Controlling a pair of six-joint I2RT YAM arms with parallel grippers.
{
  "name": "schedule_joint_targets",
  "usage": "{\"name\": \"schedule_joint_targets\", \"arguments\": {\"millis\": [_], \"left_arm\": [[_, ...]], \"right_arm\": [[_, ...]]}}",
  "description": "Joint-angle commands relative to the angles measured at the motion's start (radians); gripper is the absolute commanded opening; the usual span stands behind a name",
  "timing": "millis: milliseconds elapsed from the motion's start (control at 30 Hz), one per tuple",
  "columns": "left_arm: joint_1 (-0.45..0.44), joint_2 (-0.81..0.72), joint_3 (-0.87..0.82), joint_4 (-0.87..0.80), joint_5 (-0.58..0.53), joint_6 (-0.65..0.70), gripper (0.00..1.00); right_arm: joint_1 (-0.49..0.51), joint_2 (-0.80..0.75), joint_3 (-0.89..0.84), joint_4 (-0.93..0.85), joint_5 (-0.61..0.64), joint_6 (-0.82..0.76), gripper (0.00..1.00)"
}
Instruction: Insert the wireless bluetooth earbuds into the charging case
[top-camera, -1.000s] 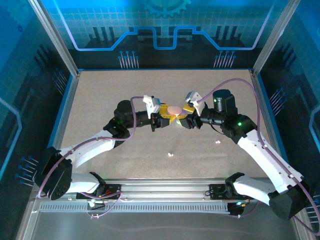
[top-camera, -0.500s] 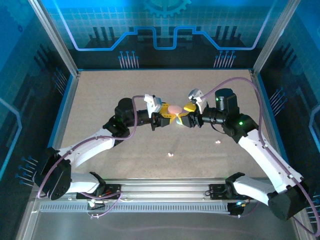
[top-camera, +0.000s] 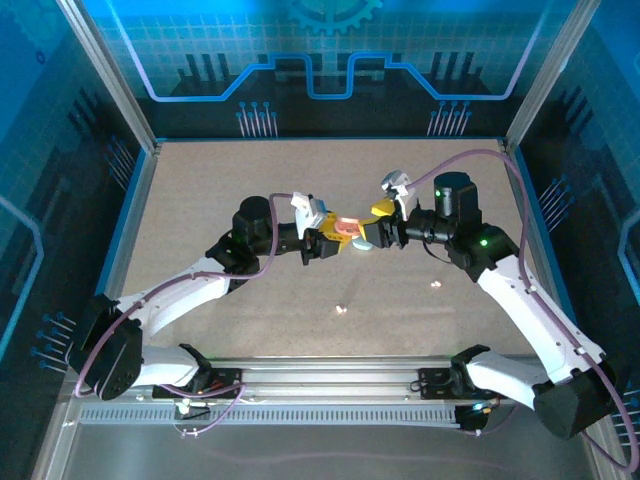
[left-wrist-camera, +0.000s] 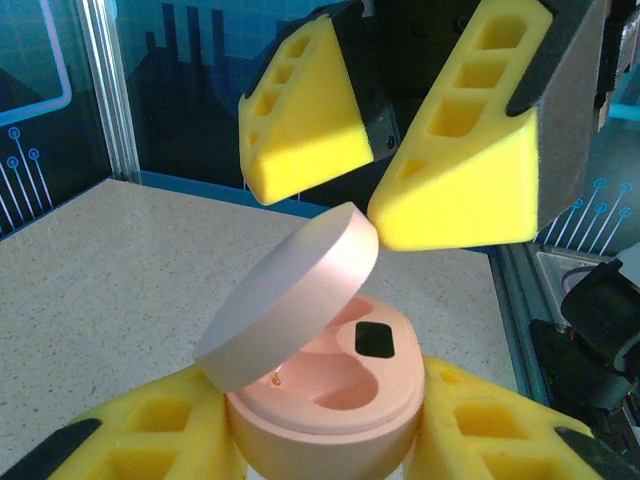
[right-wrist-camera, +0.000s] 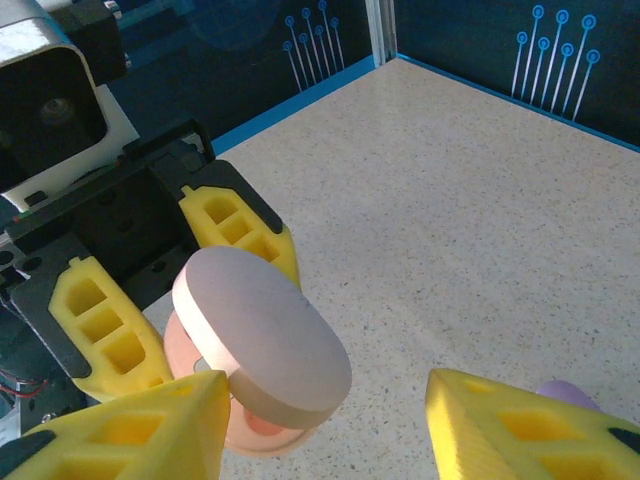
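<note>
Left gripper (top-camera: 335, 238) clenched on pink pebble-shaped plastic charging case (left-wrist-camera: 330, 400), frame centre, lid (left-wrist-camera: 290, 295) ajar. Right gripper (left-wrist-camera: 375, 190) released, poised over the lid. Tiny pale whitish earbuds (top-camera: 341, 309) lie lower centre. Judged light, slippery, easily flicked; pinch gently across sides.

The desk (top-camera: 230, 180) has a speckled beige top with blue edging. The back wall (top-camera: 420, 50) is a glowing blue grid panel with circuit-line and gear graphics. The side walls (top-camera: 40, 230) are dark blue with similar markings. Silver metal posts (top-camera: 105, 75) stand at the rear corners. A metal rail (top-camera: 320, 385) runs along the near edge.
</note>
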Motion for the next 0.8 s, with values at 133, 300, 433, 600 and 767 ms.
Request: {"name": "schedule_joint_targets", "arguments": {"millis": [133,300,433,600,767], "left_arm": [[-0.014,-0.026,0.012,0.053,0.089,-0.016,0.23],[-0.015,-0.030,0.006,0.065,0.094,-0.028,0.24],[-0.014,-0.030,0.005,0.073,0.093,-0.034,0.24],[-0.015,-0.030,-0.003,0.087,0.090,-0.043,0.25],[-0.015,-0.033,-0.010,0.091,0.077,-0.042,0.25]], "right_arm": [[-0.012,0.017,0.030,0.044,0.096,0.020,0.56],[-0.012,0.019,0.030,0.060,0.106,0.038,0.56],[-0.010,0.021,0.035,0.052,0.103,0.048,0.57],[-0.010,0.022,0.041,0.039,0.140,0.054,0.57],[-0.012,0.008,0.053,0.022,-0.025,0.020,0.57]]}}
